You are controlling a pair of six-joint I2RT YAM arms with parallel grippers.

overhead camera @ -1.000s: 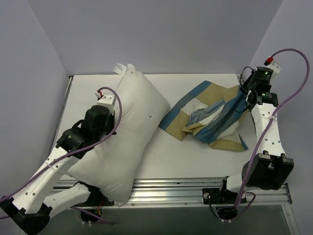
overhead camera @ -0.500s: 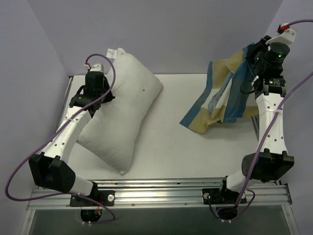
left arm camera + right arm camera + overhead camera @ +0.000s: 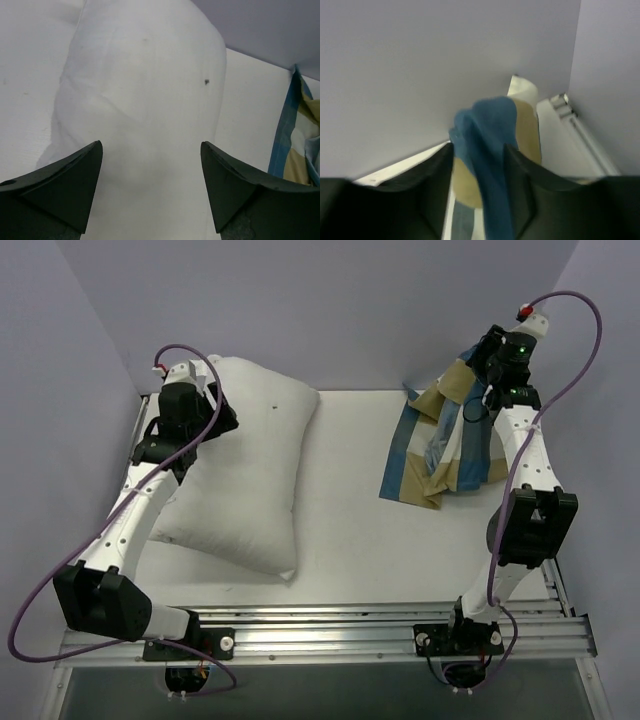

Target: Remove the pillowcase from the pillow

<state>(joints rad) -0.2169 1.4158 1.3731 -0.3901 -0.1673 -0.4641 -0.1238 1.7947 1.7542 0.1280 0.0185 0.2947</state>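
The plain white pillow (image 3: 245,470) lies bare on the left half of the table, fully out of the cover. My left gripper (image 3: 213,410) hovers over its far left end. In the left wrist view it (image 3: 151,145) is open, jaws wide apart, with only the pillow (image 3: 145,90) beneath. The blue, tan and white pillowcase (image 3: 440,445) hangs crumpled at the back right, its lower part resting on the table. My right gripper (image 3: 486,362) is raised at its top. Its jaws (image 3: 478,146) stand apart with a blue fold of the pillowcase (image 3: 490,125) still lying between them.
The white table (image 3: 345,520) is boxed in by purple walls at the back and both sides. A metal rail (image 3: 340,625) runs along the near edge. The table's right edge rail (image 3: 570,107) lies close beside my right gripper.
My left gripper has opened and let go of the pillow, which now lies flatter on the left. The right gripper's jaws have parted around the pillowcase, which hangs further back.
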